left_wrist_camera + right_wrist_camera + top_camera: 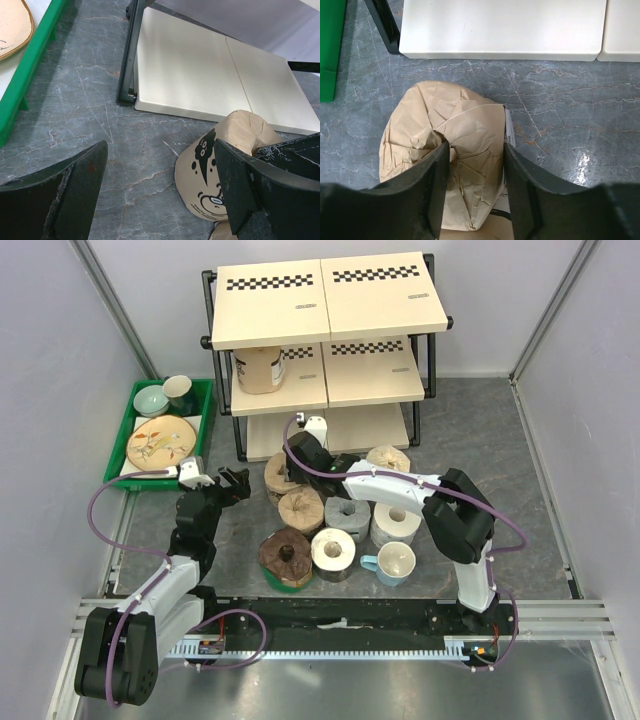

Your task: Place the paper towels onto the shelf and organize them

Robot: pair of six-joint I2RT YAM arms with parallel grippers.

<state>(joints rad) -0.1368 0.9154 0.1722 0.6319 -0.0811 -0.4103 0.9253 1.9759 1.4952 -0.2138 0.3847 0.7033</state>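
both right tool (475, 149) fingers, narrowly parted, pinch the tan roll (415, 117).

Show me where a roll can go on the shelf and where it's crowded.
Top tier: wholly bare. Middle tier: bare right of the one roll at its left end. Bottom tier: bare as far as seen. Crowded: the table before the shelf, where rolls and a mug bunch together.

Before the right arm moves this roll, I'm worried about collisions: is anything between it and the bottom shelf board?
Nothing visible. Only bare grey table separates the tan paper towel roll from the bottom shelf board; the black frame leg stands off to the left.
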